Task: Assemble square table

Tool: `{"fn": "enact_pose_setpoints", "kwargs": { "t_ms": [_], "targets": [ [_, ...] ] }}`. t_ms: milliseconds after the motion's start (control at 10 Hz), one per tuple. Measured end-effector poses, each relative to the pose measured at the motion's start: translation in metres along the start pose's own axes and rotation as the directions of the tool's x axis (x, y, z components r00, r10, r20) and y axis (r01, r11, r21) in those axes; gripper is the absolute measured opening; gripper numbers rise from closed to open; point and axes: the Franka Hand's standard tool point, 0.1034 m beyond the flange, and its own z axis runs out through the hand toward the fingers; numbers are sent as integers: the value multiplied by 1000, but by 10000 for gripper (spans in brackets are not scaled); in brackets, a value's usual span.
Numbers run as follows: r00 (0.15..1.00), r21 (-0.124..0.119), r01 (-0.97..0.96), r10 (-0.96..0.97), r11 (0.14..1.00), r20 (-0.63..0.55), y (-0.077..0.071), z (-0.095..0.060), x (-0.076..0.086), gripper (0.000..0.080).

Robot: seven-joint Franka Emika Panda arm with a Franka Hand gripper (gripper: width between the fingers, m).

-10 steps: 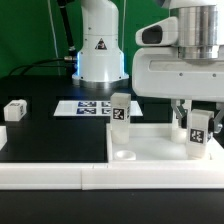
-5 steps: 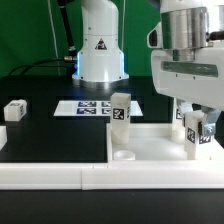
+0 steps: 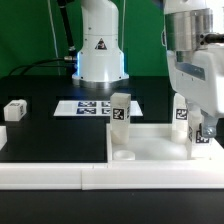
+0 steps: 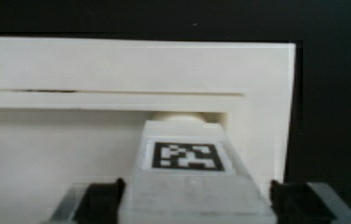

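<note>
My gripper [image 3: 205,133] hangs at three o'clock in the exterior view, its fingers [image 4: 101,205] drawn in against both sides of an upright leg [image 4: 190,160] whose tag faces my wrist camera; I seem to be clamping it, though the contact is blurred. The leg stands on the square panel [image 3: 150,143], at its three o'clock edge. A second leg [image 3: 120,110] stands toward the panel's eleven o'clock, and a third leg [image 3: 14,110] lies on the black table [image 3: 55,135] at nine o'clock
</note>
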Motion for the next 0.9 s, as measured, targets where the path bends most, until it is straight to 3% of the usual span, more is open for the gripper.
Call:
{"fn": "enact_pose_setpoints", "kwargs": {
  "t_ms": [100, 200, 400, 600, 800, 900],
  "targets": [
    [975, -9, 222, -222, 975, -8, -1, -1, -2, 620],
    [928, -9, 372, -372, 928, -5, -2, -1, -5, 620],
    [887, -13, 461, -461, 887, -7, -1, 0, -2, 646],
    [794, -15, 608, -608, 794, -6, -1, 0, -1, 649],
    [461, -53, 886, -887, 461, -14, -2, -1, 6, 649],
    [365, -57, 929, -931, 365, -12, -3, -1, 6, 649]
  ]
}}
